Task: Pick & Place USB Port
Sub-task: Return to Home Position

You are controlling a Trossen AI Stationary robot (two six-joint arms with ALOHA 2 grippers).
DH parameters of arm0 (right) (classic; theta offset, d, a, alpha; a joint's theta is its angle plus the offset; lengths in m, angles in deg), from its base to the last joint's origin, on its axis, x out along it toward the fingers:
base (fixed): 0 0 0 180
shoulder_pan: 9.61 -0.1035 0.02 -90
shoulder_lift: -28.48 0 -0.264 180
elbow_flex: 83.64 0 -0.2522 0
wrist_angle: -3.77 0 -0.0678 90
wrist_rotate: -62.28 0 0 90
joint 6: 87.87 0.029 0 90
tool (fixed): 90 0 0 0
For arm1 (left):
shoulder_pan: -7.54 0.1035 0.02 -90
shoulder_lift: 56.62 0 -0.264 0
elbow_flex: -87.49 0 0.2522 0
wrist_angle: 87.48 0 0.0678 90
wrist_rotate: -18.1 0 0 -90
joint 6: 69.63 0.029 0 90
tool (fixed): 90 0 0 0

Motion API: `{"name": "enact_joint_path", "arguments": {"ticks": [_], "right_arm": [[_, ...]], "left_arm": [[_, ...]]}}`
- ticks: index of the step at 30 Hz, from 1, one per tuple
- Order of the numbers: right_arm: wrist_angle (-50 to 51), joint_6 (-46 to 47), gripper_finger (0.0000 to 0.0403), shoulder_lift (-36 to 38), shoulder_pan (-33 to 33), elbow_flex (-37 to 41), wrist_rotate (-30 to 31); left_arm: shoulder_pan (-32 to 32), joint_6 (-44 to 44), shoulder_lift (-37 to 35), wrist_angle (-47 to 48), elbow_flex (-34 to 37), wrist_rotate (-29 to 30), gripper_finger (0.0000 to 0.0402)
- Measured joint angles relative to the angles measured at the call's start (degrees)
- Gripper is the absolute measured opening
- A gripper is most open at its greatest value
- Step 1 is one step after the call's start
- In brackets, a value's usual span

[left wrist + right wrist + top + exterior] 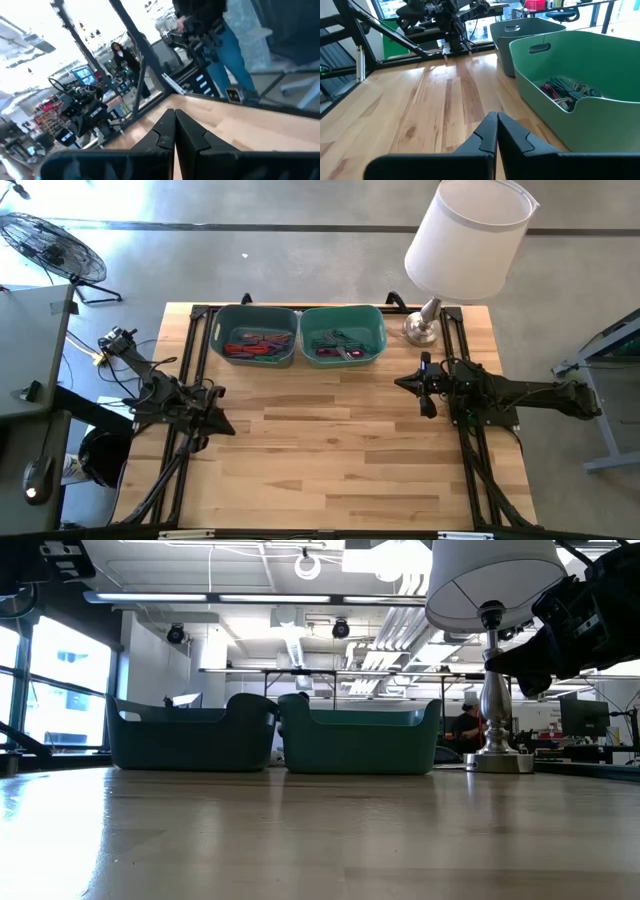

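Note:
Two teal bins stand side by side at the table's far edge. The left bin (255, 337) holds red and orange cables; the right bin (343, 337) (580, 75) holds green and grey cables (568, 92). I cannot pick out a USB port among them. My left gripper (222, 425) (175, 114) hovers shut over the table's left side, holding nothing. My right gripper (405, 383) (497, 116) hovers shut over the right side, just near of the right bin, pointing toward the left and holding nothing.
A lamp with a white shade (468, 240) stands on its metal foot (421, 330) at the far right corner, beside the right bin. The wooden tabletop (330, 450) stretches between the arms. A person in jeans (225, 55) stands beyond the table.

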Motion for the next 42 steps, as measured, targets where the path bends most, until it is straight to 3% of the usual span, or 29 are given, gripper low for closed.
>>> {"name": "enact_joint_path", "arguments": {"ticks": [15, 27, 34, 42], "right_arm": [[-0.1, 0.0, 0.0007, 0.0, 0.0, 0.0, 0.0], [-0.1, 0.0, 0.0008, 0.0, 0.0, 0.0, 0.0], [-0.1, 0.0, 0.0006, 0.0, 0.0, 0.0, 0.0], [-0.1, 0.0, 0.0007, 0.0, 0.0, 0.0, 0.0]], "left_arm": [[2.3, 1.1, 0.0, 2.7, 0.2, 6.8, 0.0], [25.1, -1.5, 0.0, 2.6, 0.3, -13.6, 0.0], [36.5, -9.6, 0.0, 2.7, 0.3, -22.8, 0.0], [38.7, -17.8, 0.0, 1.7, 0.3, -22.7, 0.0]]}}
